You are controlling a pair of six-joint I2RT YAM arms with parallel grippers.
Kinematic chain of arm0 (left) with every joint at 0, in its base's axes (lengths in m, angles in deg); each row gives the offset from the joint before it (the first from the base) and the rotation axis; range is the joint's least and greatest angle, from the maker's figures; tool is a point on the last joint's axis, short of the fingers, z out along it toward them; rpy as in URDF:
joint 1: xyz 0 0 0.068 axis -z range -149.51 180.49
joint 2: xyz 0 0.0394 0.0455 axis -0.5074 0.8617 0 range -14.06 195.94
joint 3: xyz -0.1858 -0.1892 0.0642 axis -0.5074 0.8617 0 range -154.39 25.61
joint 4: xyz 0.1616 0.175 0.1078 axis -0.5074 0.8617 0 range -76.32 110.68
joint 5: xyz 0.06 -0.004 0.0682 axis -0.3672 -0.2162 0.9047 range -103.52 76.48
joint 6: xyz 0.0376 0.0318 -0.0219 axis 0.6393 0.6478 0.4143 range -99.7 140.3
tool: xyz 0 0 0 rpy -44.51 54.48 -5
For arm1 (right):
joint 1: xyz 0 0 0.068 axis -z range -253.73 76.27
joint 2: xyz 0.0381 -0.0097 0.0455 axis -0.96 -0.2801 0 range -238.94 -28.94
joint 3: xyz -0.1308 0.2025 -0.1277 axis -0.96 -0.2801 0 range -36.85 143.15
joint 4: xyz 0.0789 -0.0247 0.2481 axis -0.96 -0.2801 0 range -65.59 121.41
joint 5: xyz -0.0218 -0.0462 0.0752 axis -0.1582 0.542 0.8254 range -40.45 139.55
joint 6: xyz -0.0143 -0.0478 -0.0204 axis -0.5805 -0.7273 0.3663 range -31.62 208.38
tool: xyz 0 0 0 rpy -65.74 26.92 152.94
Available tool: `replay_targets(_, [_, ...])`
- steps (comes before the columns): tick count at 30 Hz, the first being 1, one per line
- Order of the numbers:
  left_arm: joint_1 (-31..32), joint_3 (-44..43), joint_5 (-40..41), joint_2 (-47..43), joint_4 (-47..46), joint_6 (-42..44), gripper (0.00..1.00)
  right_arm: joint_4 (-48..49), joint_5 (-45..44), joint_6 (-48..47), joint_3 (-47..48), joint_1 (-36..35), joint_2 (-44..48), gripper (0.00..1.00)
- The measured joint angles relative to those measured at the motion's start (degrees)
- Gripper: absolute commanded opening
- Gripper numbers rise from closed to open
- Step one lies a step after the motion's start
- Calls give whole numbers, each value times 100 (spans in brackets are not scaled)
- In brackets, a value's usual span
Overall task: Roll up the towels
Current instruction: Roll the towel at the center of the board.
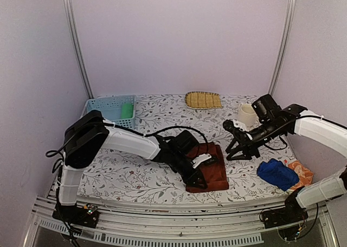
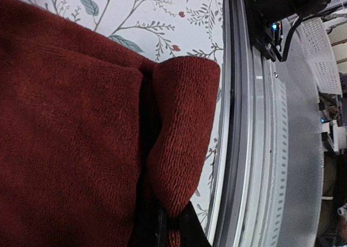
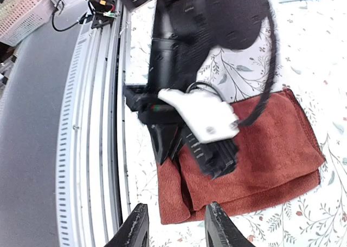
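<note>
Down low, left hand (image 1: 197, 180) clamped on red-brown towel (image 1: 215, 170); right hand (image 3: 177, 226) aloft, half-parted.

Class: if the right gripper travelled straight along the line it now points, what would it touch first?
Probably the reddish-brown towel, at its folded edge, just beside the left gripper pinching that fold. Depth is unclear, so the right gripper might graze that gripper instead.

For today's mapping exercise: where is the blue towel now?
Top view: the blue towel lies bunched at the near right of the table, touching the orange towel, right of the brown towel.
</note>
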Motion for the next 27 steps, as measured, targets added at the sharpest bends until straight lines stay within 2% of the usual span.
replay_targets(3, [-214, -273, -560, 269, 81, -601, 0, 343, -262, 48, -623, -216, 494, 39])
replay_targets(5, [-302, -455, -892, 446, 162, -927, 0, 507, -562, 39, -946, -658, 647, 39])
replay_targets(10, [-402, -1054, -1482, 914, 511, -1300, 0, 962, -1401, -22, -1353, -1558, 413, 40])
replay_targets(18, [-470, -1329, -1709, 1139, 719, -1545, 0, 1910, -2638, -111, -1648, -2225, -522, 39])
replay_targets(27, [-551, -1283, -1744, 1139, 678, -1705, 0, 2570, -3305, -140, -1759, -2494, -1001, 38])
